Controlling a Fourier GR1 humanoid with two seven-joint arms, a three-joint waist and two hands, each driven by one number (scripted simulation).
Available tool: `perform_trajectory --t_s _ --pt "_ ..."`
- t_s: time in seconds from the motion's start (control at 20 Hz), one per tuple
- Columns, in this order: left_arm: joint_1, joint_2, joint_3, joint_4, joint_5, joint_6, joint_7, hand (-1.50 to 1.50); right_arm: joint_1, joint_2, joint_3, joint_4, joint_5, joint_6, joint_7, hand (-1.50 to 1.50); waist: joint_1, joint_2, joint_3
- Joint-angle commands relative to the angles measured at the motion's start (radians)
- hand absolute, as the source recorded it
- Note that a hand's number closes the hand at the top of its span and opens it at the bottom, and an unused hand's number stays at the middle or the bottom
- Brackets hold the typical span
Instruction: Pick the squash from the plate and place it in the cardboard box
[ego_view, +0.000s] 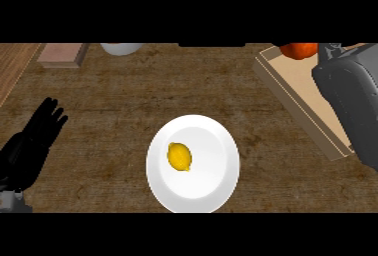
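Counter (111, 100): brown, mottled wood grain. Plate (214, 170), white, near the front edge at centre; a yellow fruit (179, 156) lies on its left half. Box (295, 95), cardboard, at the right edge, open; the squash (299, 49), orange, sits in its far end. Our left hand (33, 140) rests at the left edge, fingers straight and released. Our right forearm (351, 100) lies over the box; its hand is hidden, so we cannot tell its fingers. Bare wood lies between plate and box
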Motion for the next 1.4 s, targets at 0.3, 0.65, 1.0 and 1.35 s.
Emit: perform_trajectory --t_s 0.3,0.65,1.0,1.35 --pt "-0.009 -0.032 0.004 0.021 -0.037 -0.013 -0.041 0.0 0.104 -0.073 -0.109 0.082 0.016 -0.031 -0.218 1.5 0.003 0.002 0.0" --pt "-0.115 -0.044 -0.001 0.1 -0.048 -0.005 -0.012 0.0 0.098 -0.043 -0.171 0.335 0.05 -0.211 -0.388 1.5 0.009 0.008 0.0" --pt "0.006 -0.037 0.008 -0.001 -0.03 -0.044 -0.004 0.0 0.062 -0.026 -0.254 0.607 -0.004 -0.226 -0.534 1.5 0.03 0.01 0.001" --pt "-0.043 -0.022 0.051 0.083 -0.015 -0.071 -0.034 0.0 0.096 -0.002 -0.318 0.743 -0.047 -0.223 -0.561 -1.5 0.019 0.009 0.001"
